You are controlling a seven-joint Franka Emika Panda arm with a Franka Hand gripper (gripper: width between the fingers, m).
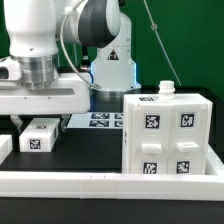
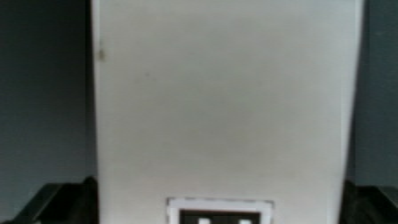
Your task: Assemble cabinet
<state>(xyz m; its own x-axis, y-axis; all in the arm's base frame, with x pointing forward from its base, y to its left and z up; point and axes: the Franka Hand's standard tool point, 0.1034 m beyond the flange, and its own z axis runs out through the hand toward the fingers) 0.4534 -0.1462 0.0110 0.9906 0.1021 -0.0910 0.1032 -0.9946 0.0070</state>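
— Gripper (image 1: 40, 115) spread wide, hovering over small tagged block (image 1: 40, 135); cabinet (image 1: 165, 135) upright toward the exterior view's right, well apart
— Risk: closing off-centre; could twist or skid the block, spoiling the grasp

The arm reaches low, hand (image 1: 40, 118) pointing down, jaws wide

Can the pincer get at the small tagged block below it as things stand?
Probably yes. The pincer is open and hangs right over the small tagged block, with nothing seen between them. The cabinet stands apart, toward the exterior view's right.
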